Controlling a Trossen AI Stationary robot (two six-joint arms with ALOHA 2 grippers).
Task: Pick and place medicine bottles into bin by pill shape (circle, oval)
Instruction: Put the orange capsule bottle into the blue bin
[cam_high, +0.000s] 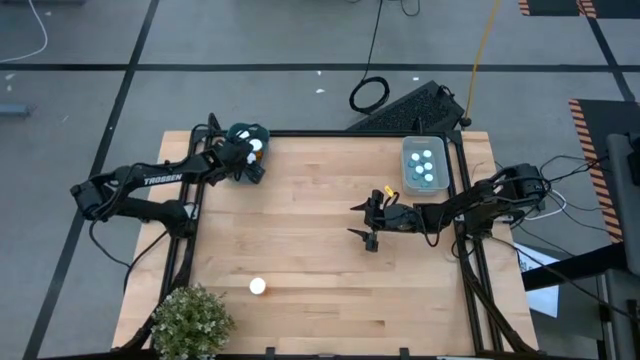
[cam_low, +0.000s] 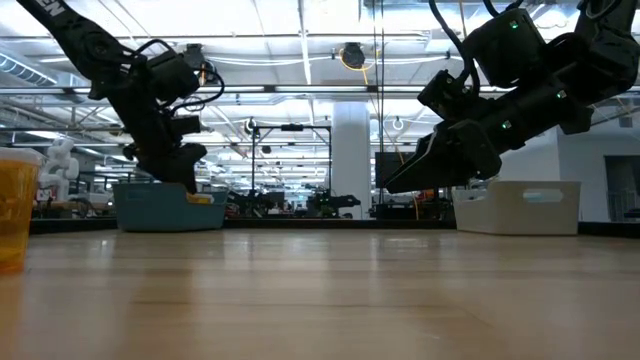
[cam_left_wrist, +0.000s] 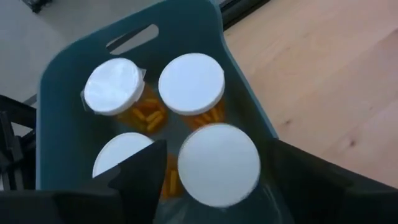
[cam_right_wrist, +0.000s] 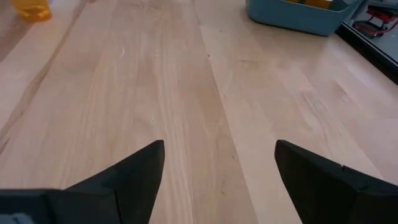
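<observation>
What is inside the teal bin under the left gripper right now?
In the teal plastic bin, four white-capped orange medicine bottles show, the nearest one between the left gripper fingers. Yellow-orange pills show through three. One bottle is partly covered by a finger; the bin floor is mostly hidden.

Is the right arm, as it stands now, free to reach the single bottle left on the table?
Probably yes. The right tool is open and empty above mid-table, and only bare wood lies between it and the bottle near the plant. The left tool is away over the teal bin.

White-capped bottles (cam_left_wrist: 191, 84) in bins
</observation>
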